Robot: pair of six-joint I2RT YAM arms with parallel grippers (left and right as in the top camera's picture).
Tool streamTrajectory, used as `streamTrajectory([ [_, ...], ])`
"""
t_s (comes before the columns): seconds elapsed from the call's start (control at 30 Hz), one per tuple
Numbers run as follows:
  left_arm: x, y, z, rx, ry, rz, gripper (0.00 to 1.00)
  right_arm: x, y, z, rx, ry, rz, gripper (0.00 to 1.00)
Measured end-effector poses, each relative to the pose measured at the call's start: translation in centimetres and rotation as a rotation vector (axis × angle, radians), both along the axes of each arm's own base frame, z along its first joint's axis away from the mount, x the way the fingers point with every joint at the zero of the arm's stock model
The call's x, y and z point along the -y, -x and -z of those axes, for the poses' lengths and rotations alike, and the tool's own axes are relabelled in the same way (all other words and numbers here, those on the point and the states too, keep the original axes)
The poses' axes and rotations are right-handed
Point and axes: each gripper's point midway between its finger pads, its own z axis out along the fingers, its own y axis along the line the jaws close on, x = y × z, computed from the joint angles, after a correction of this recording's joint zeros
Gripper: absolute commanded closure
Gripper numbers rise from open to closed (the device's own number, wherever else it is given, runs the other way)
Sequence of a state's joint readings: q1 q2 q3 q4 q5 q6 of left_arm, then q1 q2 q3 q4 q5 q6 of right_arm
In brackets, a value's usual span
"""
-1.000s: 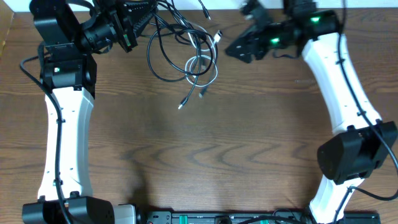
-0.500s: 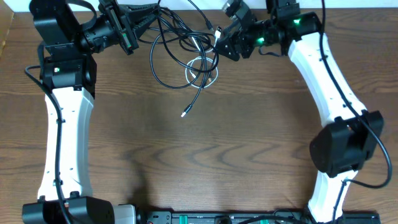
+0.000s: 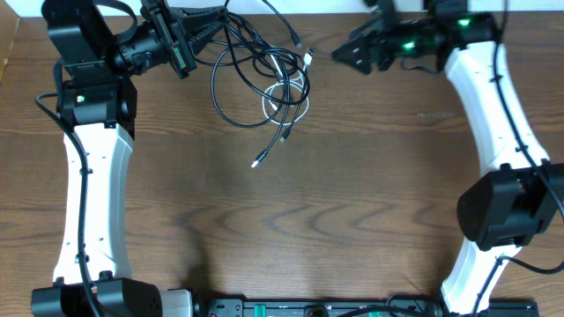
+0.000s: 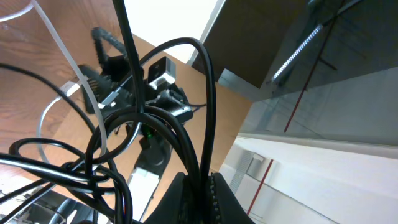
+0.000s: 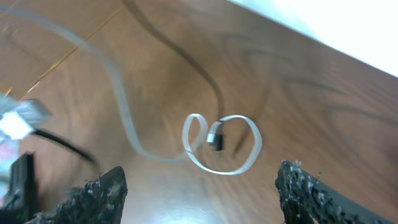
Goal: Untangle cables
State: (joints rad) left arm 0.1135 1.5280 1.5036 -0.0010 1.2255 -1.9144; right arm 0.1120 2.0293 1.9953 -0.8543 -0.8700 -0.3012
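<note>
- Clamping first: the left claw (image 4: 200,191) is closed tight on a bunch of black cables (image 4: 210,106), and we see the strands pinched right between its fingers.
- Just past those fingertips the black strands arc up and loop back over each other. A white cable (image 4: 67,62) crosses through them.
- Farther out from the left claw, the tangle hangs in the air. It sits between the two claws, nearer the left one.
- One black strand leaves the tangle on the side away from both claws. It ends in a plug tip (image 3: 257,163) dangling in the air, well apart from either claw.
- The right claw (image 3: 345,53) has its fingers spread wide with nothing between them. We see it touching no cable.
- Straight ahead of the right claw, the white cable curls into a small loop, with a dark plug end inside the loop.
- Beyond that loop a dark strand runs away from the right claw. The right wrist view is blurred, so we cannot tell which cable it is.
</note>
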Motion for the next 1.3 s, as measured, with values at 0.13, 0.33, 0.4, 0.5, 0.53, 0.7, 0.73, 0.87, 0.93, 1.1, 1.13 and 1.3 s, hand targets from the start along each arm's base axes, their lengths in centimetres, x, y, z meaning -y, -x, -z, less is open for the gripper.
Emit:
streamTrajectory([
  [0.13, 0.4, 0.1, 0.0, 0.002, -0.001, 0.009, 0.92, 0.3, -1.1, 0.7, -0.003, -0.028, 0.005, 0.27],
  [0.33, 0.8, 0.2, 0.0, 0.003, -0.002, 0.021, 0.93, -5.2, -0.1, 3.4, -0.049, -0.092, -0.137, 0.28],
  [0.4, 0.8, 0.2, 0.0, 0.003, -0.002, 0.020, 0.93, -7.7, 0.9, 4.0, -0.063, -0.103, -0.193, 0.28],
  [0.5, 0.8, 0.2, 0.0, 0.003, -0.002, 0.020, 0.92, -10.3, 2.4, 3.8, -0.058, -0.119, -0.259, 0.30],
  [0.53, 0.8, 0.2, 0.0, 0.003, -0.002, 0.021, 0.92, -11.0, 2.8, 3.6, -0.052, -0.127, -0.277, 0.30],
  [0.7, 0.8, 0.2, 0.0, 0.007, -0.004, 0.021, 0.93, -11.7, 3.0, 3.1, -0.041, -0.148, -0.299, 0.43],
  [0.73, 0.8, 0.2, 0.0, 0.007, -0.004, 0.021, 0.92, -11.7, 3.0, 3.0, -0.040, -0.151, -0.299, 0.55],
  [0.87, 0.8, 0.2, 0.0, 0.010, -0.006, 0.021, 0.92, -11.7, 2.6, 3.0, -0.033, -0.149, -0.284, 0.99],
  [0.93, 0.8, 0.2, 0.0, 0.013, -0.007, 0.020, 0.93, -11.6, 2.4, 3.2, -0.055, -0.140, -0.259, 0.99],
  [1.1, 0.6, -0.1, 0.0, 0.042, -0.026, 0.000, 0.93, -9.8, 2.0, 5.4, -0.210, -0.060, -0.119, 0.99],
  [1.13, 0.6, -0.2, 0.1, 0.048, -0.031, -0.006, 0.92, -9.1, 1.8, 6.0, -0.243, -0.039, -0.084, 0.99],
  [1.3, 0.3, -0.7, 0.1, 0.097, -0.066, -0.039, 0.92, -2.4, 0.8, 9.5, -0.411, 0.107, 0.154, 0.99],
])
